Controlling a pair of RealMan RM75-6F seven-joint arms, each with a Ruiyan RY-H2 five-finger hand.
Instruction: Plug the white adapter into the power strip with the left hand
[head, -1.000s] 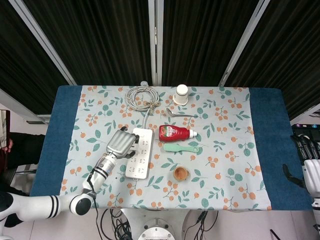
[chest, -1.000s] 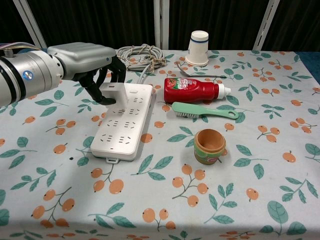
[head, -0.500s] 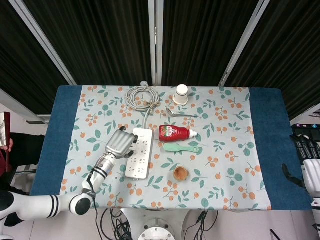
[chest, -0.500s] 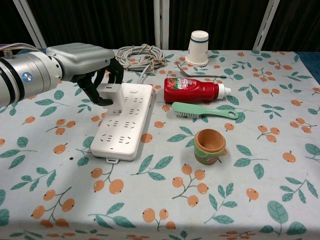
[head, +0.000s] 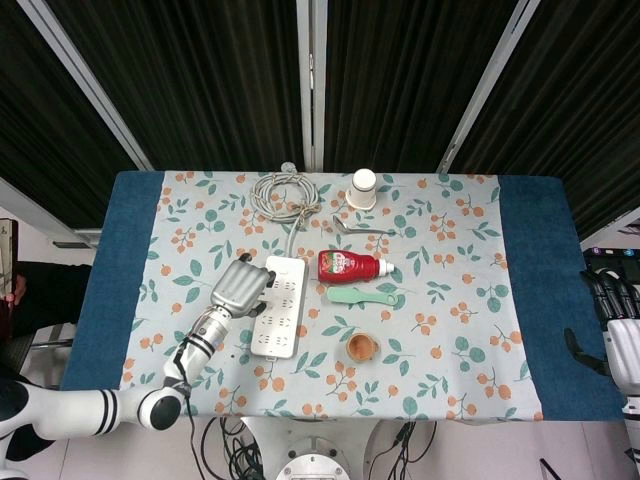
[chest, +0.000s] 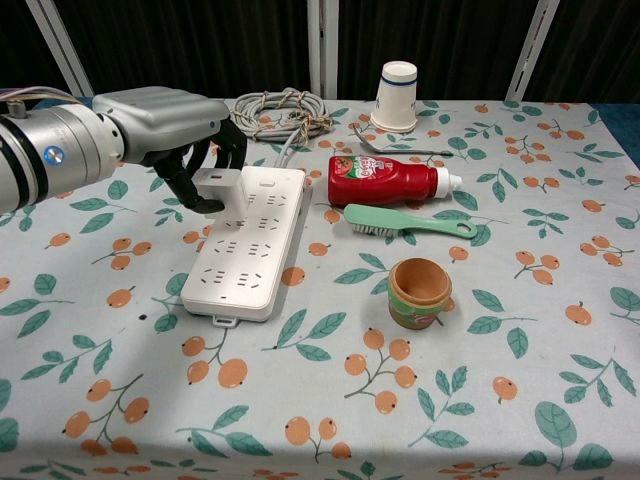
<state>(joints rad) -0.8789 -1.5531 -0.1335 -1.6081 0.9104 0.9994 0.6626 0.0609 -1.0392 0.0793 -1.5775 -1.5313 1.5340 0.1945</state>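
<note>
The white power strip (chest: 250, 238) (head: 279, 305) lies lengthwise on the floral cloth, left of centre. My left hand (chest: 172, 125) (head: 240, 284) hovers over the strip's far left corner and grips the white adapter (chest: 218, 181) between dark fingers. The adapter sits low against the strip's left edge, near the far sockets. Whether its pins are in a socket is hidden by the fingers. My right hand (head: 620, 345) hangs off the table's right side, at the edge of the head view, and its fingers are too cut off to read.
A coiled grey cable (chest: 282, 108) lies behind the strip. To the right lie a red ketchup bottle (chest: 385, 180), a green brush (chest: 405, 221), a small clay pot (chest: 418, 291), a paper cup (chest: 397, 83) and a metal spoon (chest: 395, 148).
My left hand has barely moved and still holds the adapter at the strip's far left corner. Nothing else has moved.
</note>
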